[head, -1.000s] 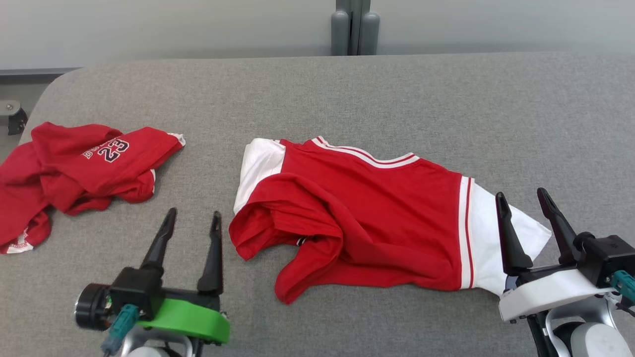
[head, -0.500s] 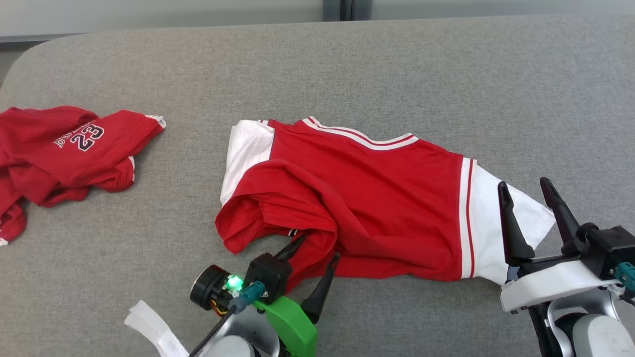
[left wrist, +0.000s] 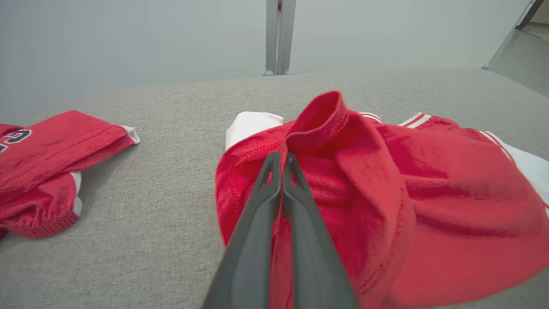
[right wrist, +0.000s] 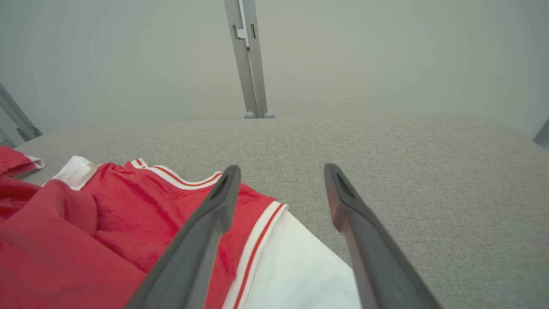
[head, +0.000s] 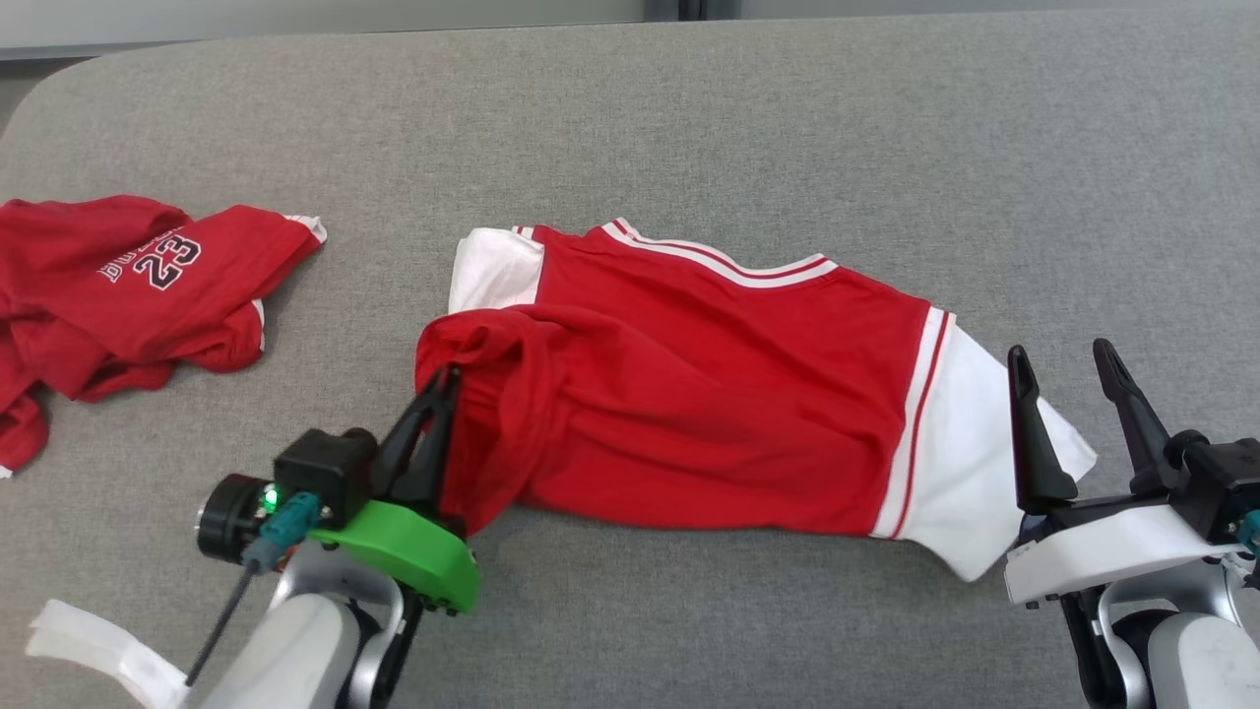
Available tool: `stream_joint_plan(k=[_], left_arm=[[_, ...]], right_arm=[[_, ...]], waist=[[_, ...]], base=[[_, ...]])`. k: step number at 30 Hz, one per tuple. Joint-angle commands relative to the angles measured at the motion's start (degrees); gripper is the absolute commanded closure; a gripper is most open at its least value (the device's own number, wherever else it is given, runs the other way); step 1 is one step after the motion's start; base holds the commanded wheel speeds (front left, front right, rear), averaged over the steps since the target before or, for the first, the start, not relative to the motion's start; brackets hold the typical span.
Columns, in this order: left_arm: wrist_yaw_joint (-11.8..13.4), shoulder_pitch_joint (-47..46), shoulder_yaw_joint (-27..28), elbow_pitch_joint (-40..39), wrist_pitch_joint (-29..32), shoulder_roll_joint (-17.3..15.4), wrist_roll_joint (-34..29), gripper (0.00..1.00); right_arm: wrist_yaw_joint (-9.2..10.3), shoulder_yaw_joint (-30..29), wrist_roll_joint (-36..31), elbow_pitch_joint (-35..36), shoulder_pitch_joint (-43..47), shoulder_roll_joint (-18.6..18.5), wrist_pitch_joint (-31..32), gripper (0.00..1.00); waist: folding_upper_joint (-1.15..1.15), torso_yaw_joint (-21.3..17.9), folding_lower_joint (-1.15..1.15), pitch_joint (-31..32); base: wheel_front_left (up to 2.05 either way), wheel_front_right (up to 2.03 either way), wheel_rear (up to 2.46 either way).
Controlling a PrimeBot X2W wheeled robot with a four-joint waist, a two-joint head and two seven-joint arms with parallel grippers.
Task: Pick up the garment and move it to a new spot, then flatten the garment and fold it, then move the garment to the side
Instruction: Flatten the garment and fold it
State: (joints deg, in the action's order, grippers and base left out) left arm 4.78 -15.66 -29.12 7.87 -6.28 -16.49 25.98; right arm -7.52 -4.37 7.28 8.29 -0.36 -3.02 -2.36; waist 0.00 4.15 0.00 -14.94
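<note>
the number 23 is printed on the crumpled red shirt (head: pixel 138 295).

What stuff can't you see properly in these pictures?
- Crumpled red shirt printed 23: head view's left edge cuts it off; its lettering is too small to read.
- Red-and-white jersey: its own folds hide the front, so any print is unknown.
- Left gripper, shut on the jersey's red fold: left wrist view hides how much cloth the fingers pinch.
- White strip: cut by head view's bottom edge; unclear what it is.
</note>
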Motion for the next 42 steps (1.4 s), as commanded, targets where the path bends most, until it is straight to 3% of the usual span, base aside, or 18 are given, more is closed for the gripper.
stream_joint_plan(k=[1, 5, 6, 7, 9, 14, 22, 31, 42], left_arm=[[0.6, -0.69, 1.44, 0.35, 0.14, -1.09, 1.07, 1.0], [0.19, -1.12, 3.8, 2.63, 1.07, -2.06, 3.79, 1.0], [0.18, -1.27, 4.42, 3.57, 1.21, -1.91, 4.4, 0.6], [0.2, -1.63, 4.84, 4.11, 0.7, -1.94, 4.61, 0.0], [0.08, -1.53, 5.84, 5.23, -0.42, -1.16, 5.94, 0.0], [2.53, 0.3, 9.81, 6.15, -6.03, -0.35, 7.21, 0.0], [6.08, 5.07, 14.41, -1.47, -8.89, -0.34, 1.54, 0.0], [7.83, 14.52, 13.45, -8.31, -8.55, -0.79, -1.49, 0.0], [8.14, 15.96, 12.73, -9.42, -7.1, -1.55, -1.18, 0.0]], right_arm=[[0.06, 0.03, 0.24, -0.26, -0.71, -0.03, -0.02, 0.0], [0.06, -0.16, 0.32, -0.69, -1.54, -0.01, -0.14, 0.0], [0.06, -0.19, 0.27, -0.85, -1.64, -0.01, -0.19, 0.0], [0.06, -0.18, 0.22, -1.01, -1.82, 0.0, -0.23, 0.0], [0.06, -0.18, 0.08, -1.17, -2.19, -0.02, -0.34, 0.0], [0.06, 0.25, -0.52, -0.6, -2.12, 0.0, -0.56, 0.0], [0.06, 1.55, -1.22, 0.84, 0.2, -0.19, 0.25, 0.0], [0.05, 2.33, -0.09, 1.07, 3.91, -0.16, 1.08, 0.0], [0.06, 2.04, 0.21, 1.65, 4.81, -0.05, 1.47, 0.0]], waist=[[0.0, -0.03, 0.0, -0.13], [0.0, 0.12, 0.0, -0.57], [0.0, 0.13, 0.0, -0.66], [0.0, 0.11, 0.0, -0.68], [0.0, 0.11, 0.0, -0.64], [0.0, 0.1, 0.0, 0.44], [0.0, 0.21, 0.0, 4.16], [0.0, -0.48, 0.0, 8.19], [0.0, -0.48, 0.0, 8.76]], base=[[0.0, 0.0, 0.0], [0.0, 0.0, 0.0], [0.0, 0.0, 0.0], [0.0, 0.0, 0.0], [0.0, 0.0, 0.0], [0.0, 0.0, 0.0], [0.0, 0.0, 0.0], [0.0, 0.0, 0.0], [0.0, 0.0, 0.0]])
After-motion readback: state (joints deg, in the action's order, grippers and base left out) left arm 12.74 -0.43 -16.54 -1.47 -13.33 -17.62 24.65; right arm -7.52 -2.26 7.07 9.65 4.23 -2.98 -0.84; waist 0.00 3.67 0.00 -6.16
